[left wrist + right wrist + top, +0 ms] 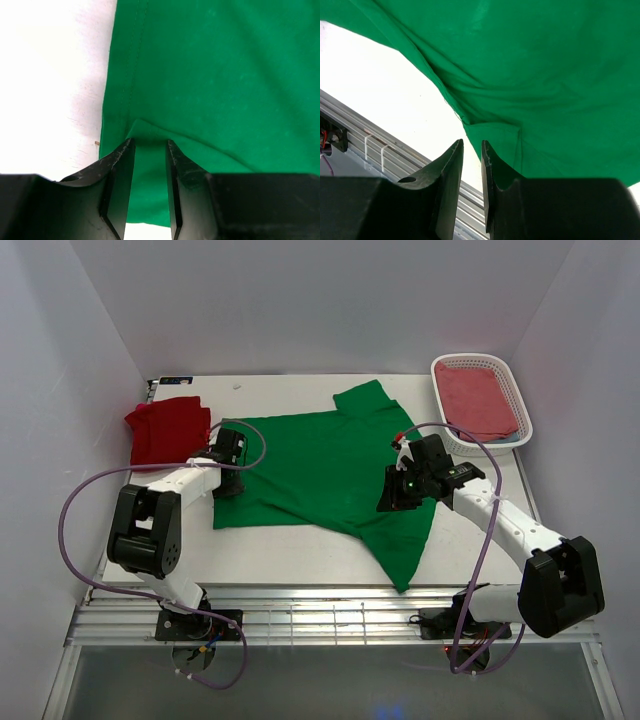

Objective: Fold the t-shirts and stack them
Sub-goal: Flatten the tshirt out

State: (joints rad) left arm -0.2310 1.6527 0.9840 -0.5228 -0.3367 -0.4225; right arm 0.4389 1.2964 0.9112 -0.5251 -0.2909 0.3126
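Observation:
The bright green t-shirt point(320, 460) lies spread flat in the middle of the table, one sleeve trailing toward the near edge. The deep red t-shirt point(168, 428) lies folded at the back left. My left gripper point(228, 478) stands at the green shirt's left edge. In the left wrist view the gripper point(150, 142) is part open around a puckered fold of the green shirt point(215, 75). My right gripper point(393, 500) is over the shirt's right side. In the right wrist view the gripper point(471, 144) has its jaws nearly together and empty, beside the green shirt's edge point(545, 75).
A white basket point(528, 430) at the back right holds a pinkish-red cloth point(478, 395). Metal rails point(330, 615) run along the table's near edge and also show in the right wrist view point(375, 145). White walls enclose the left, right and back.

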